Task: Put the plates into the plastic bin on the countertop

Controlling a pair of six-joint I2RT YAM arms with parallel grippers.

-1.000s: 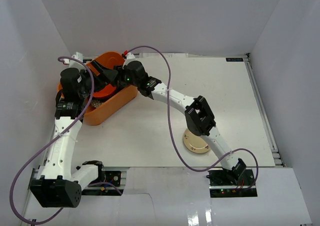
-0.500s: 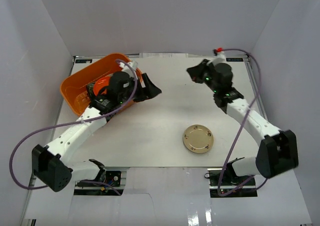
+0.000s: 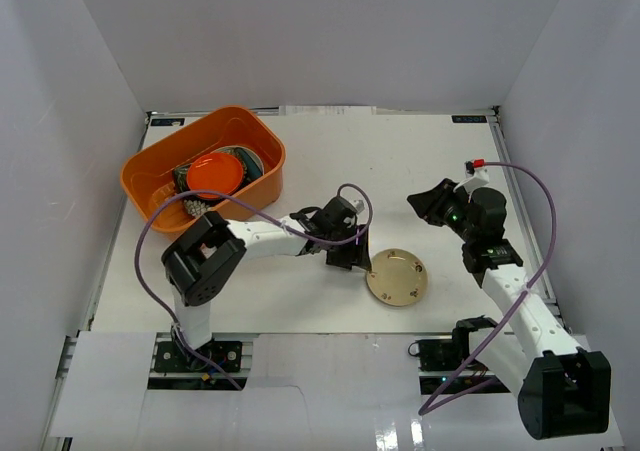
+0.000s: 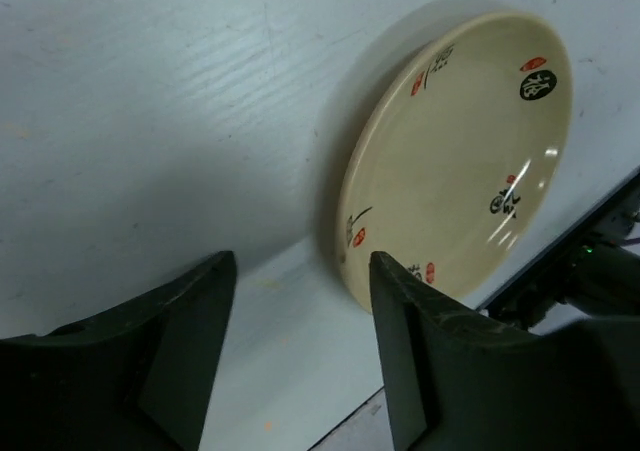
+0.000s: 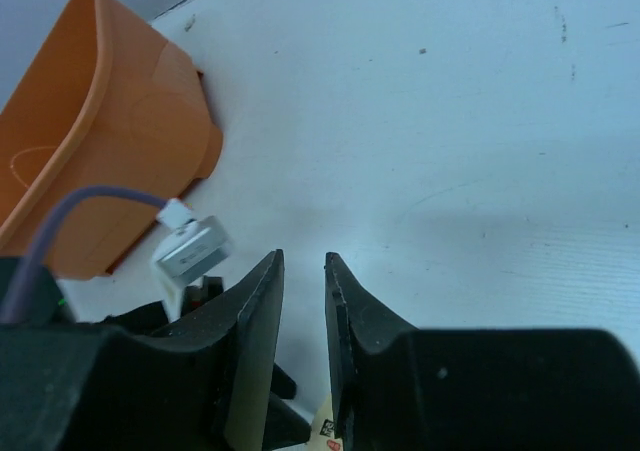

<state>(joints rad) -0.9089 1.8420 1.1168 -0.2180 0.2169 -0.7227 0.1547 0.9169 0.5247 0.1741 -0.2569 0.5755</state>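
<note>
Plate: the beige-gold plate (image 3: pixel 397 276) lay flat by the counter's (image 3: pixel 400 161) near edge, well apart from the orange plastic bin (image 3: pixel 150 171) in the far-left corner.
Left fingers (image 4: pixel 420 361): spread, empty, just beside its rim.
Right fingers (image 5: pixel 250 371): nearly together, empty.
Risk: the rim sat low, so closing might only shove the plate off the near edge.

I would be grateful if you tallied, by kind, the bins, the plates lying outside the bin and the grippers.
Orange plastic bin: 1
Plates outside it (beige-gold plate): 1
Grippers (left gripper, right gripper): 2
Total: 4
</note>
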